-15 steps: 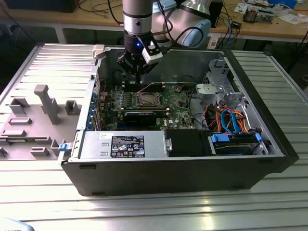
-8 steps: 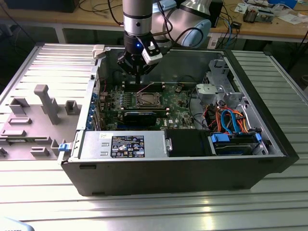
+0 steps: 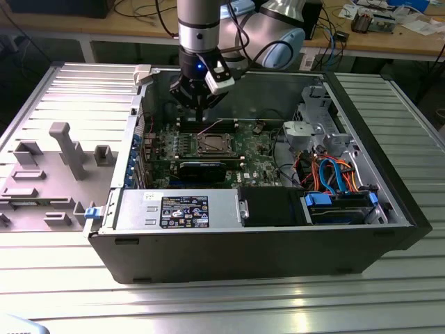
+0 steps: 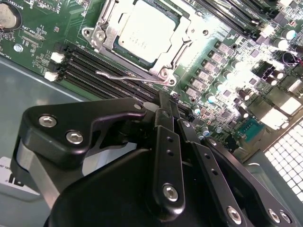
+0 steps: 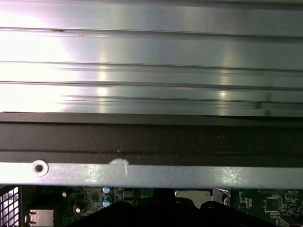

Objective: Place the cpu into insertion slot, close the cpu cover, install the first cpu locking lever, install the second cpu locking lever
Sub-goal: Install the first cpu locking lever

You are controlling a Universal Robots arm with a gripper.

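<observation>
In the exterior view we see the pincer [image 3: 199, 106] hanging inside the open computer case [image 3: 389, 209], the cpu [image 3: 211, 145] seated in its socket toward six o'clock of it. In the second wrist view the cpu [image 4: 144, 29] lies at about twelve o'clock from the pincer [image 4: 166, 101], whose fingers are pressed together and hold nothing. The cpu cover [image 4: 110, 29] lies flat around the chip; a wire locking lever [image 4: 130, 75] runs lengthwise from nine to three o'clock just outside the cover. In the first wrist view we see the case rim [image 5: 151, 174] and the ribbed bench [image 5: 151, 56].

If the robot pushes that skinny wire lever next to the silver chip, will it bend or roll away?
Probably neither. The lever looks like thin springy metal wire, so it may flex a little. It seems to lie along the cpu cover edge near a screw, so it would likely swing, not roll. The gripper sits close by.
</observation>
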